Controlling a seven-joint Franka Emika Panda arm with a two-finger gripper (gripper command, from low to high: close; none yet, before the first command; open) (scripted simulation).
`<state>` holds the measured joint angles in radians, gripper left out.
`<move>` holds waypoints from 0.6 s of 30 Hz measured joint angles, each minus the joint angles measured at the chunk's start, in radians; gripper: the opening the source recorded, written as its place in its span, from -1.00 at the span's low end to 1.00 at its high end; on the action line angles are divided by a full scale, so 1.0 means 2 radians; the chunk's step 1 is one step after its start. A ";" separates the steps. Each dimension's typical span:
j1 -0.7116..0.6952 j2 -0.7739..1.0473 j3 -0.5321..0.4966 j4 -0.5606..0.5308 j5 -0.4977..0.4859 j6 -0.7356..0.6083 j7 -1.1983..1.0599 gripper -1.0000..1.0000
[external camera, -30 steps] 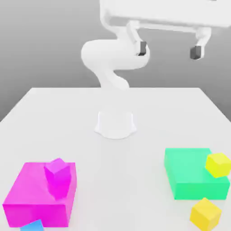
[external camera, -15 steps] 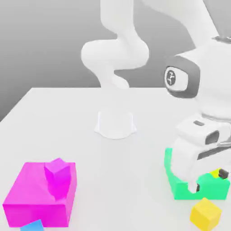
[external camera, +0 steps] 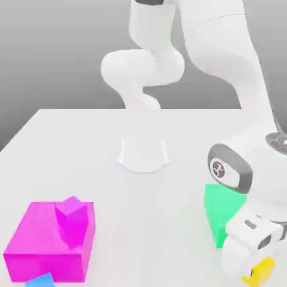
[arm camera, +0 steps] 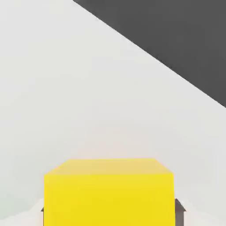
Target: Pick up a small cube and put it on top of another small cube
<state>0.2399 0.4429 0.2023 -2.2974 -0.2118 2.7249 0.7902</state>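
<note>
The small cube point(external camera: 262, 272), golden yellow, sits on the white table at the exterior view's lower right, partly covered by my hand point(external camera: 246, 244). In the hand view the same cube point(arm camera: 108, 190) lies between my dark fingertips point(arm camera: 178, 207), which press against its two sides. My gripper point(arm camera: 110, 214) is shut on it. The cube rests on the table. The other small cube is hidden behind my arm, somewhere over the green slab point(external camera: 217, 208).
A large magenta slab point(external camera: 36, 249) with a small magenta cube point(external camera: 72, 213) on it stands at the exterior view's lower left. A blue cube point(external camera: 40, 281) peeks out in front of it. My arm's base point(external camera: 143, 154) stands mid-table. The table's edge point(arm camera: 154, 53) runs near the cube.
My arm dropped from high above the table to the green slab's side, then down over the golden cube. The jaws went from wide open to shut on that cube.
</note>
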 joint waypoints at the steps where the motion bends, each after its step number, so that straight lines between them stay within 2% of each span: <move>1: -0.004 -0.017 0.006 -0.004 0.008 -0.013 -0.006 -1.00; 8: 0.004 -0.138 0.056 -0.049 0.042 -0.090 -0.072 -1.00; 14: 0.059 -0.250 0.081 -0.095 0.119 -0.147 -0.175 -1.00; 18: 0.061 -0.210 0.078 -0.114 0.099 -0.090 -0.169 -1.00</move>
<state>0.3611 0.0222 0.3581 -2.5247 -0.0138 2.5445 0.4526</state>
